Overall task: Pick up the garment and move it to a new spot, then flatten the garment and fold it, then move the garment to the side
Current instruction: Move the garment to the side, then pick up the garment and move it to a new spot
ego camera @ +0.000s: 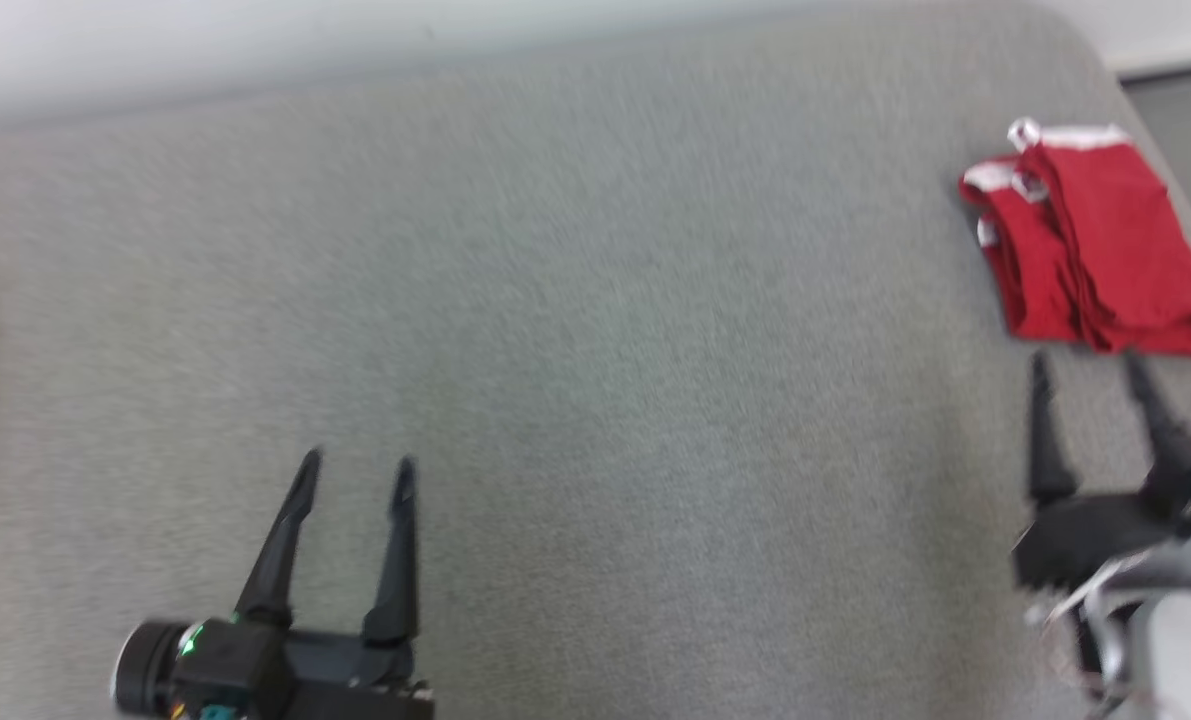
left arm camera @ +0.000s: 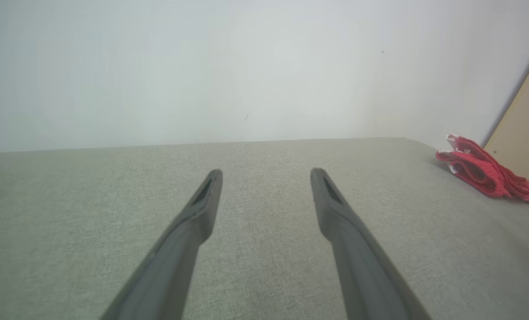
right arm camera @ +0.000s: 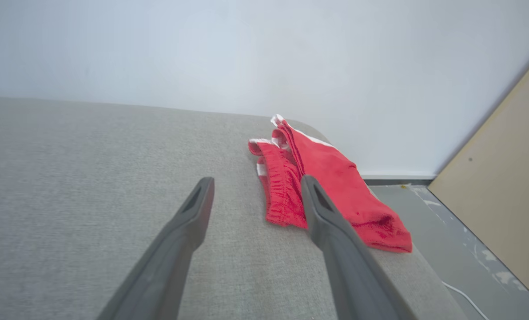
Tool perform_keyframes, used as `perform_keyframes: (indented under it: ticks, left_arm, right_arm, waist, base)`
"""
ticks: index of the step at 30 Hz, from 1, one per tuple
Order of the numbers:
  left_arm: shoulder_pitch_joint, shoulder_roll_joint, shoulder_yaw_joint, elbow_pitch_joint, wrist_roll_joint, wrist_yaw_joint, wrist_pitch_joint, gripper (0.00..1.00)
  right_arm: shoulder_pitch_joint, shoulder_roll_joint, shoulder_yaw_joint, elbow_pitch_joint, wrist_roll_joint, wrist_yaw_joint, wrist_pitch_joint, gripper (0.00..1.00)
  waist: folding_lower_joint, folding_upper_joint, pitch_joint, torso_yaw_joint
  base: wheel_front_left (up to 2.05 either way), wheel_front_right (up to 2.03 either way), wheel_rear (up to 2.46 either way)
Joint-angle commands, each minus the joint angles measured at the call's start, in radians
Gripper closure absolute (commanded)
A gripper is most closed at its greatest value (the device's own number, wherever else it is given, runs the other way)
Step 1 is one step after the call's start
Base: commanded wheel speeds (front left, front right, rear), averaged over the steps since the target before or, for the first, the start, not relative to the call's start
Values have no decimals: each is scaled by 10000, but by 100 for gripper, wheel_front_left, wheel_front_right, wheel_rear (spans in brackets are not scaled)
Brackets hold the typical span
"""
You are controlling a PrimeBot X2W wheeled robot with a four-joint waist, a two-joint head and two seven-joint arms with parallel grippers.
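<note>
garment (ego camera: 1095, 250) on grey surface (ego camera: 595, 300), white wall (left arm camera: 246, 66)

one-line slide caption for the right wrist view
Open right hand facing the folded red garment at the corner of the grey surface.

The garment (ego camera: 1095, 250) was soft red cloth with white trim, slightly rough. The tabletop (ego camera: 595, 350) had a grey woven cover, matt and grainy. The left gripper (ego camera: 355, 470) and the right gripper (ego camera: 1087, 362) looked like dark matt plastic, smooth.
</note>
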Motion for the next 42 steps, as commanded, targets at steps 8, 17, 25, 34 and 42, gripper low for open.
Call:
perform_keyframes:
  ticks: [8,17,25,34,42]
  left_arm:
    - [628,-148,1196,636,-163,280,-30,0]
    - [1020,-247,1966,1611,-193,187,-31,0]
    - [1320,-290,2170,2138,-357,204,-31,0]
    - [1606,-300,1941,1851,-74,-25,-31,0]
    - [1612,-299,1717,1675,-117,44,-31,0]
  right_arm:
    - [1462,724,687,-468,1085,-27,-928,0]
    - [2174,1197,978,-50,1362,-27,-1345,0]
    - [2360,1329,1111,380,1300,-27,-1461,0]
    - [2280,1359,1063,607,1396,-27,-1497,0]
    - [2197,1361,950,669,1408,-27,-1510,0]
  waist:
    - [4,2,-1996,1048]
    - [4,2,-2579,1366]
    - [4,2,-2787,1510]
    - [4,2,-2740,1531]
    - [4,2,-2632,1432]
  base:
    - [0,0,0]
    - [0,0,0]
    - [0,0,0]
    - [0,0,0]
    - [0,0,0]
